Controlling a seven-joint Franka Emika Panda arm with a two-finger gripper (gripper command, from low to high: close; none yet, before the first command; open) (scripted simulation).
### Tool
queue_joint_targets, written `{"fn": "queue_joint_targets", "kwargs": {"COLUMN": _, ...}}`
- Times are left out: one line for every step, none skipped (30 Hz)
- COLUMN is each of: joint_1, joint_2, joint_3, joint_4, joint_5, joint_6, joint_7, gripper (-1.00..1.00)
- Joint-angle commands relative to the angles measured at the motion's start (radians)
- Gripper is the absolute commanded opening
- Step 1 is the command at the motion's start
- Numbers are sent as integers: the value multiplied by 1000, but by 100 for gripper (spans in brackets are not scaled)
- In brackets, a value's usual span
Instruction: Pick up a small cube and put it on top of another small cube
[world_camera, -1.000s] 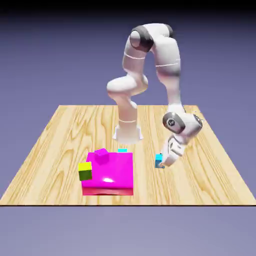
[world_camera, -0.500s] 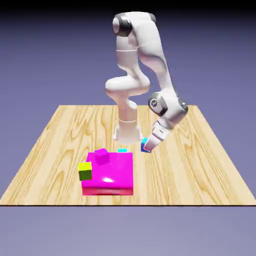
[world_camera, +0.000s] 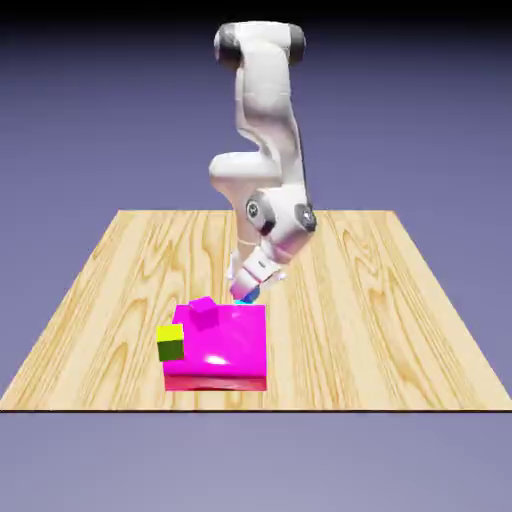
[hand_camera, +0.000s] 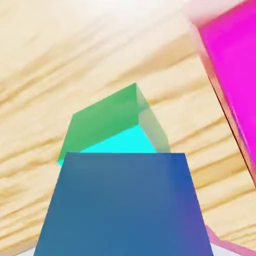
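Note:
My gripper (world_camera: 246, 293) is shut on a small cyan cube (hand_camera: 120, 205), which fills the bottom of the hand view in dark blue shade and hides the fingertips. Just beyond it on the wooden table lies the other small cyan cube (hand_camera: 112, 125), tilted in that view, its faces green and bright cyan. In the exterior view the gripper hangs low right behind the big magenta block (world_camera: 225, 340), and only a sliver of cyan shows at its tip. I cannot tell whether the two cubes touch.
The big magenta block (hand_camera: 235, 75) stands close beside the resting cube. A small magenta cube (world_camera: 203, 312) sits on that block's top. A yellow-green cube (world_camera: 171, 343) is at the block's left side in the exterior view.
The arm has swung from the exterior view's right toward the middle, carrying the cyan cube over to the spot behind the magenta block where the other cyan cube lies.

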Motion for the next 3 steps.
{"fn": "queue_joint_targets", "kwargs": {"joint_1": 0, "joint_2": 0, "joint_3": 0, "joint_4": 0, "joint_5": 0, "joint_6": 0, "joint_7": 0, "gripper": 100}}
{"fn": "queue_joint_targets", "kwargs": {"joint_1": 11, "joint_2": -36, "joint_3": 13, "joint_4": 4, "joint_5": 43, "joint_6": -34, "joint_7": -28, "gripper": 100}}
{"fn": "queue_joint_targets", "kwargs": {"joint_1": 23, "joint_2": -72, "joint_3": 25, "joint_4": 7, "joint_5": 86, "joint_6": -67, "joint_7": -56, "gripper": 100}}
